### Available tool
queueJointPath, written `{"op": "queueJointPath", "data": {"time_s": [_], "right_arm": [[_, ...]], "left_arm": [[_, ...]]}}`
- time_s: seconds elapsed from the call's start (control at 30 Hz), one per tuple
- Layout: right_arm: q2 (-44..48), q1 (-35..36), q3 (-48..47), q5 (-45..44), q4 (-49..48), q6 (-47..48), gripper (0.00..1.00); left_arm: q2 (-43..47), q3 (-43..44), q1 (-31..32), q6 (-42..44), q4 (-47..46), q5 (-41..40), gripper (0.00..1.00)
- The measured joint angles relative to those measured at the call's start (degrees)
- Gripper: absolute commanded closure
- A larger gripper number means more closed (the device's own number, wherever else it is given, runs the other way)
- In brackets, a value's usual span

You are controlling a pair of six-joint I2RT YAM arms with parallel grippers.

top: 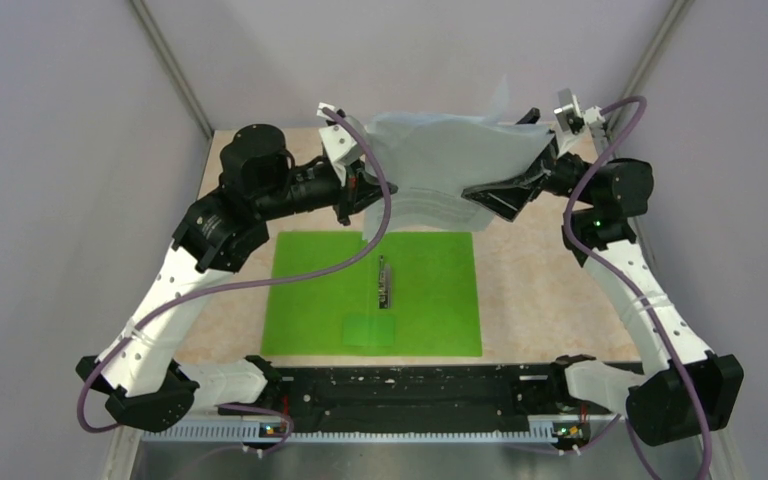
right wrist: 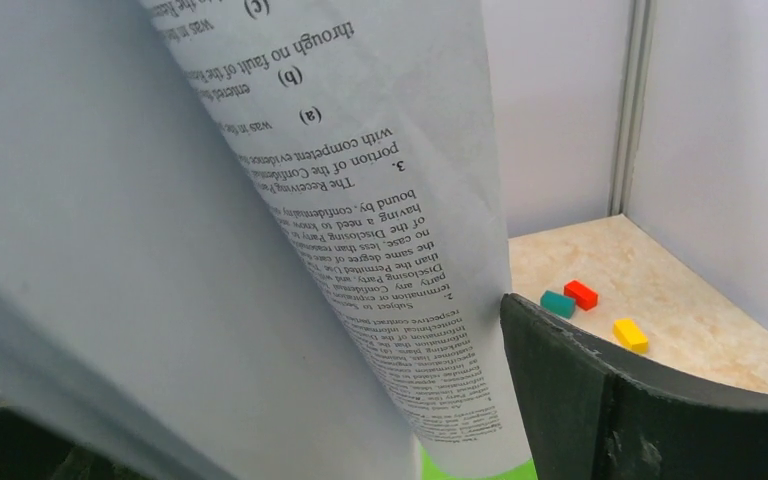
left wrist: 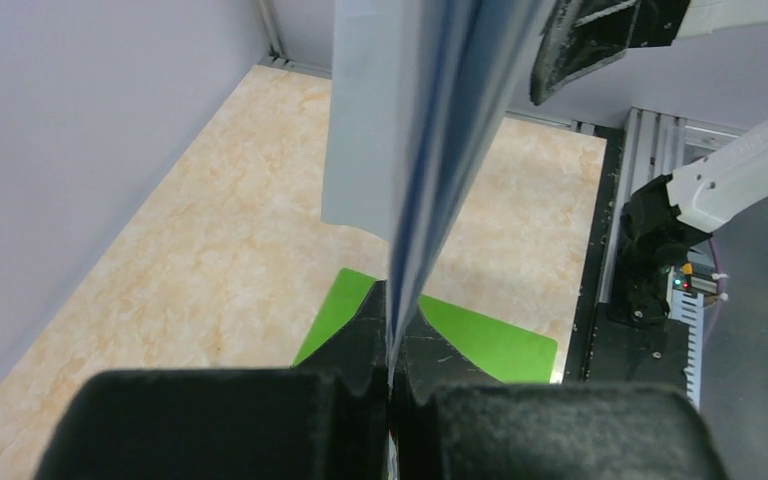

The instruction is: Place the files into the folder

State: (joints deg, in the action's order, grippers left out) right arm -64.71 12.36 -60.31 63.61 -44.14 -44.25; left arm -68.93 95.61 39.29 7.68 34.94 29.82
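Observation:
The files (top: 440,165), white sheets with black text, hang upright in the air over the back of the table, between my two grippers. My left gripper (top: 358,192) is shut on their left edge, and the left wrist view shows the sheets (left wrist: 400,120) pinched edge-on between its fingers (left wrist: 365,335). My right gripper (top: 488,200) stands open around the right side of the files. In the right wrist view the curled sheets (right wrist: 260,230) lie against one finger (right wrist: 580,400), and the other is mostly hidden. The green folder (top: 320,290) lies open flat below, with its metal clip (top: 386,283) and label (top: 370,330).
Teal (right wrist: 558,303), red (right wrist: 581,294) and yellow (right wrist: 630,334) blocks lie on the table toward the back left corner. Grey walls close in the back and sides. A black rail (top: 410,395) with the arm bases runs along the near edge.

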Motion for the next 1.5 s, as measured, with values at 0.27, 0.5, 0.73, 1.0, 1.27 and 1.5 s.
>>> {"op": "queueJointPath", "data": {"time_s": [0.27, 0.5, 0.73, 1.0, 1.27, 1.5], "right_arm": [[-0.7, 1.4, 0.0, -0.6, -1.4, -1.2, 0.19], [2.0, 1.4, 0.1, -4.0, 6.0, 5.6, 0.01], [5.7, 1.4, 0.0, -8.2, 14.3, 13.9, 0.01], [6.4, 1.4, -2.1, -10.8, 17.8, 17.6, 0.01], [6.5, 1.4, -3.7, -13.4, 19.1, 19.1, 0.01], [2.7, 1.5, -5.2, -7.1, 11.7, 13.6, 0.04]], "left_arm": [[-0.5, 0.0, 0.0, -0.3, -0.2, -4.3, 1.0], [-0.3, 0.0, 0.0, -0.2, -0.2, -4.8, 1.0], [2.4, 0.0, 0.0, 0.2, -0.5, -4.8, 1.0], [4.0, 0.0, 0.0, 0.9, -1.1, -4.4, 1.0], [4.0, 0.0, 0.0, 1.3, -1.1, -4.4, 1.0], [4.0, 0.0, 0.0, 1.2, -1.1, -4.8, 1.0]]}}
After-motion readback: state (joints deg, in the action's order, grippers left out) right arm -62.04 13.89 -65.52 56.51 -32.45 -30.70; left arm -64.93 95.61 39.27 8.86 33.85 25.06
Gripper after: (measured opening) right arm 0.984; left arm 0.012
